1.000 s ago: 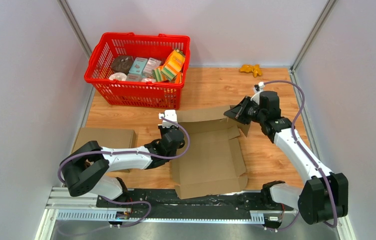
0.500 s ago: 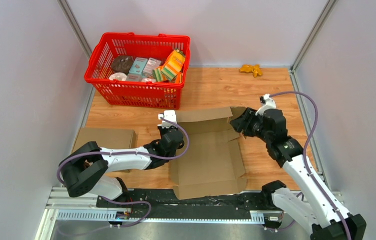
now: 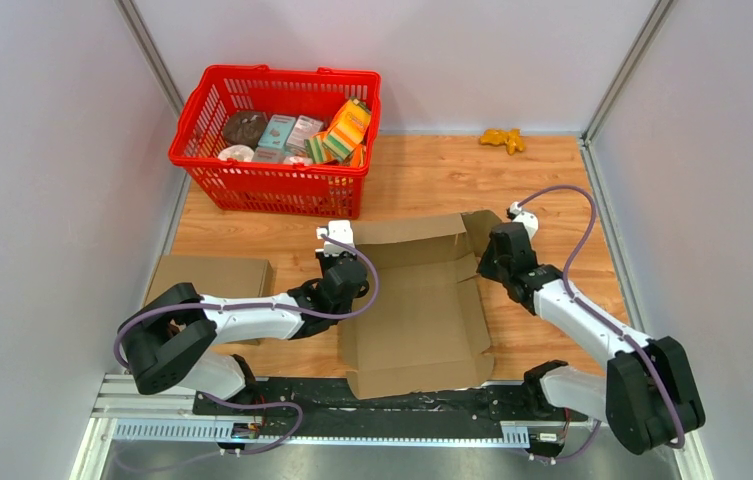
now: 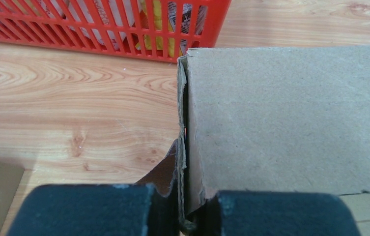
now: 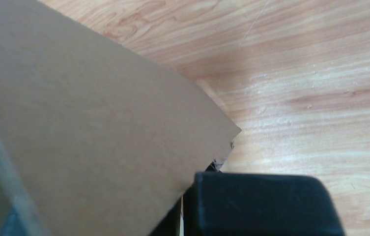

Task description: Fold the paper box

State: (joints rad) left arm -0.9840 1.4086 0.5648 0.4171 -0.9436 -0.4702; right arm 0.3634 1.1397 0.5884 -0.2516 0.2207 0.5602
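1. The paper box [image 3: 417,315] sits open in the middle of the bench [image 3: 432,180], right between the 2 arms. Its long axis runs from the near edge toward the red basket [image 3: 272,190].
2. The left end effector [image 4: 183,209] is nearly closed and pinching the box's left wall [image 4: 291,118] near the far corner. In the wrist view the cardboard edge drops straight down between the 2 fingers [image 4: 281,214].
3. The right end effector [image 5: 183,216] is closed all the way. In its wrist view the thin side flap [image 5: 99,123] dips into the gap between the pads, so we reckon it has hold of that flap on the far-right side.
4. The relation that matters is that the box body lies inboard of both: to the right of the left one and to the left of the right one. Each arm is nearest its own side, so our guess is the next move swings those walls up and in toward the centre line.
5. We can't see any writing on the cardboard. The packets [image 3: 352,125] in the basket have printing, but it's way too small to read.
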